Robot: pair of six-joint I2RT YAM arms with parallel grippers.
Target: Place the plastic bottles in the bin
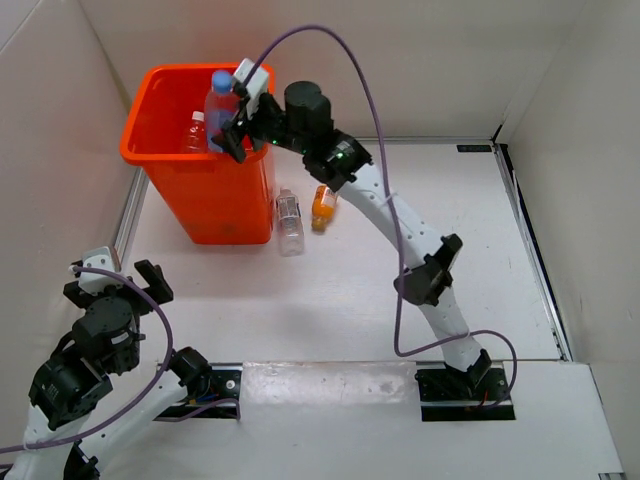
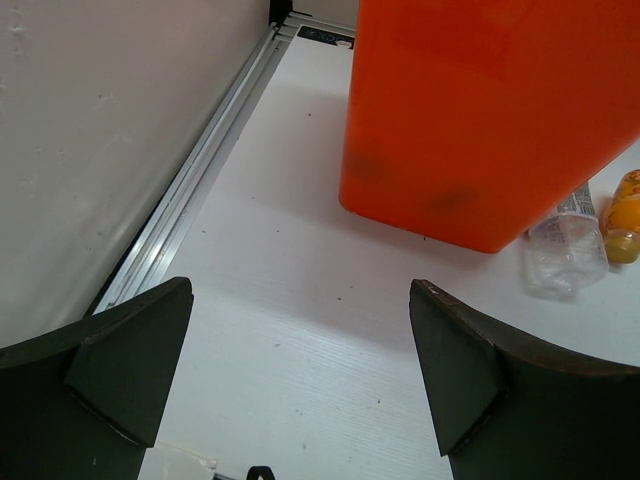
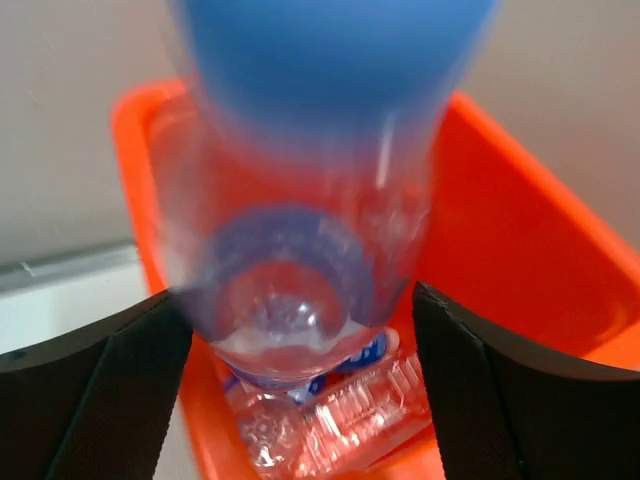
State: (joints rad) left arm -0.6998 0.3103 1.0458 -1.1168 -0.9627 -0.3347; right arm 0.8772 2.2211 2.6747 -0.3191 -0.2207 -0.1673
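The orange bin (image 1: 200, 200) stands at the back left. My right gripper (image 1: 237, 125) is over its right rim with its jaws wide apart. A clear bottle with a blue cap and blue label (image 1: 222, 105) is upright between them over the bin's opening. In the right wrist view this bottle (image 3: 300, 250) is blurred between the spread fingers of the gripper (image 3: 300, 300), with several clear bottles (image 3: 370, 410) lying in the bin (image 3: 520, 200) below. A clear bottle (image 1: 289, 222) and a short orange bottle (image 1: 323, 208) lie on the table right of the bin. My left gripper (image 1: 115, 285) is open and empty near the front left.
The left wrist view shows the open left gripper (image 2: 300, 370) over bare table, the bin's side (image 2: 480, 120), the clear bottle (image 2: 565, 250) and the orange bottle (image 2: 622, 215). A white wall and metal rail (image 2: 190, 190) run along the left.
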